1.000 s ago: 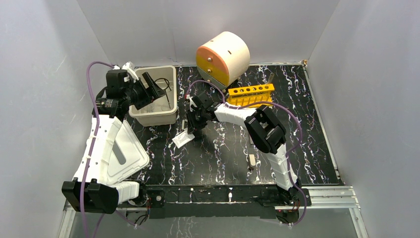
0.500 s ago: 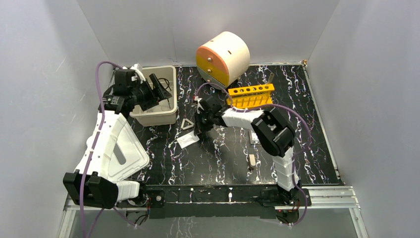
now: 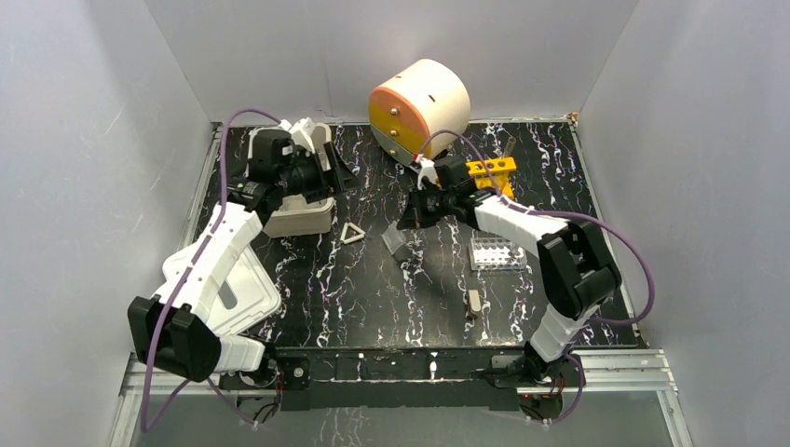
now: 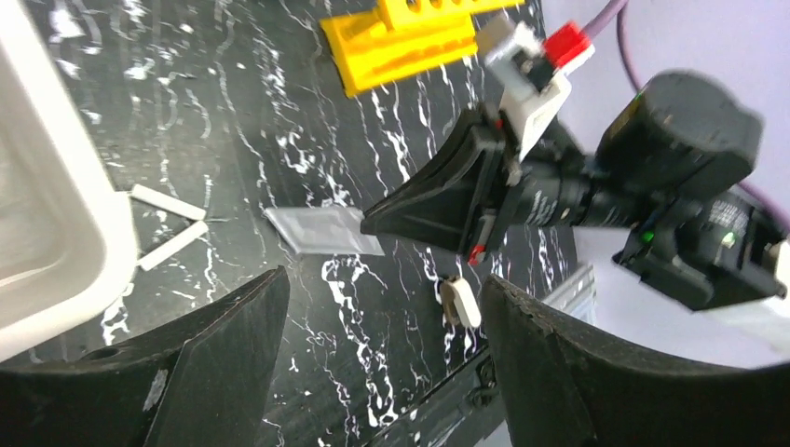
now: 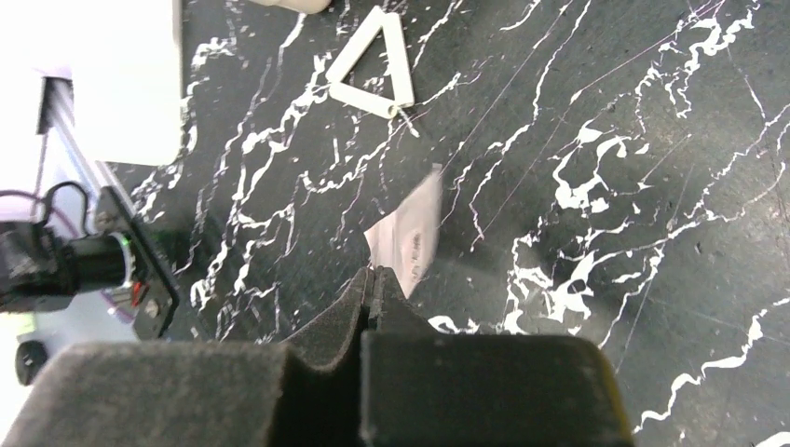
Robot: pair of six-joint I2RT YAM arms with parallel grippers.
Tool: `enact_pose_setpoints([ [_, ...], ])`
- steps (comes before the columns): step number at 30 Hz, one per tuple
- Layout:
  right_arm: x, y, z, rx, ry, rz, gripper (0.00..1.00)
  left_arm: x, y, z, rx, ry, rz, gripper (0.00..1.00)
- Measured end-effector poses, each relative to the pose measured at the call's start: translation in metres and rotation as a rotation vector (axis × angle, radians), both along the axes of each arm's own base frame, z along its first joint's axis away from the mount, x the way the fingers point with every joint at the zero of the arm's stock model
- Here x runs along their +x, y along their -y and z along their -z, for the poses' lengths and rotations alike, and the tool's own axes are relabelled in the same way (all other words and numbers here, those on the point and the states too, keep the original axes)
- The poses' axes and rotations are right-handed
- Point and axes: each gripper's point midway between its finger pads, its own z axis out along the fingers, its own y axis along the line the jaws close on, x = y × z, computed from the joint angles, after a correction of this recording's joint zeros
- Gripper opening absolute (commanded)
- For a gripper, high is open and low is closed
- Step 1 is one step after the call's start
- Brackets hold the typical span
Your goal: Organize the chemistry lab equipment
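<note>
Mid-table, right pincer (image 5: 373, 273) closed, pinching white square pad (image 5: 411, 233) corner.

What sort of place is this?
Probably a robot test booth staged as a chemistry bench: white walls box in a black table with a yellow test-tube rack, a triangle, a left arm and a right arm.

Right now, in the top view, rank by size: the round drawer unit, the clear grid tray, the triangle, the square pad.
1. round drawer unit
2. clear grid tray
3. triangle and square pad: these look about alike, so I leave them unranked.
</note>
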Motion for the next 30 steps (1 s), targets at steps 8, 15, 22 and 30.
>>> enact_pose_setpoints([
  [8, -0.01, 0.03, -0.036, 0.151, -0.013, -0.05, 0.0, -0.001, 0.035, 0.029, -0.02, 0.029, 0.174, 0.76],
  [15, -0.022, 0.039, -0.072, 0.259, -0.002, -0.092, 0.0, 0.002, 0.055, 0.053, -0.023, 0.091, 0.34, 0.75],
  [22, -0.042, 0.037, -0.106, 0.357, 0.032, -0.2, 0.0, -0.016, 0.086, 0.07, -0.067, 0.121, 0.562, 0.75],
  [30, -0.056, 0.033, -0.125, 0.418, 0.026, -0.296, 0.0, -0.056, 0.109, 0.065, -0.218, 0.147, 0.76, 0.73],
])
